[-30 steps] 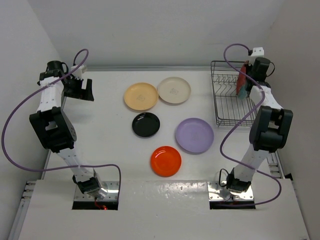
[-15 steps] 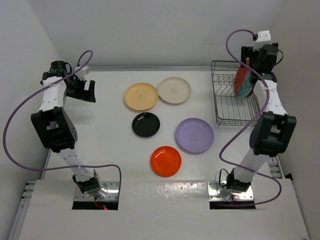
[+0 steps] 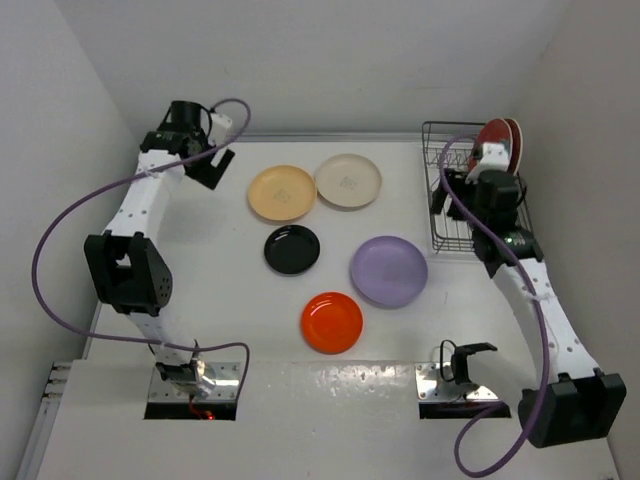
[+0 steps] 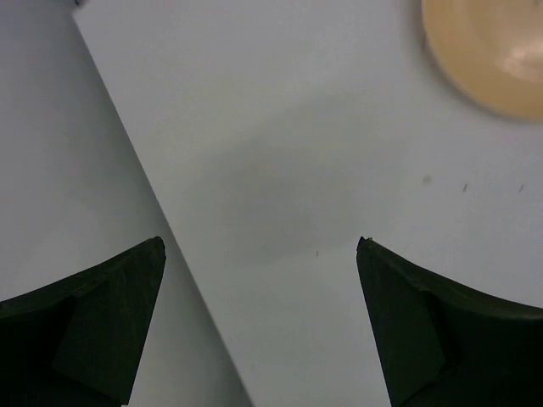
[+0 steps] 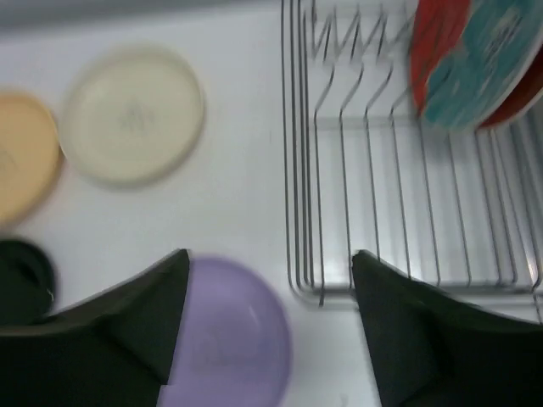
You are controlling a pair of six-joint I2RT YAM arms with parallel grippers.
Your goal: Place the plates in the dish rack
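Observation:
Two red plates with teal pattern (image 3: pixel 498 138) stand upright at the far end of the wire dish rack (image 3: pixel 452 215); they also show in the right wrist view (image 5: pixel 475 59). Flat on the table lie the yellow-orange plate (image 3: pixel 282 192), cream plate (image 3: pixel 348 180), black plate (image 3: pixel 292 249), lilac plate (image 3: pixel 389 270) and orange-red plate (image 3: pixel 332 322). My right gripper (image 3: pixel 443 200) is open and empty above the rack's left edge (image 5: pixel 301 170), with the lilac plate (image 5: pixel 229 339) below it. My left gripper (image 3: pixel 215 165) is open and empty at the back left, left of the yellow-orange plate (image 4: pixel 492 51).
White walls enclose the table at the back, left and right. The left wrist view shows the table's left edge against the wall (image 4: pixel 127 170). The cream plate (image 5: pixel 131 114), yellow-orange plate (image 5: pixel 21 157) and black plate (image 5: pixel 21 275) show in the right wrist view.
My right gripper has let go of the second red plate in the rack and drawn back towards the rack's left side. My left arm has swung right along the back, nearer the yellow-orange plate.

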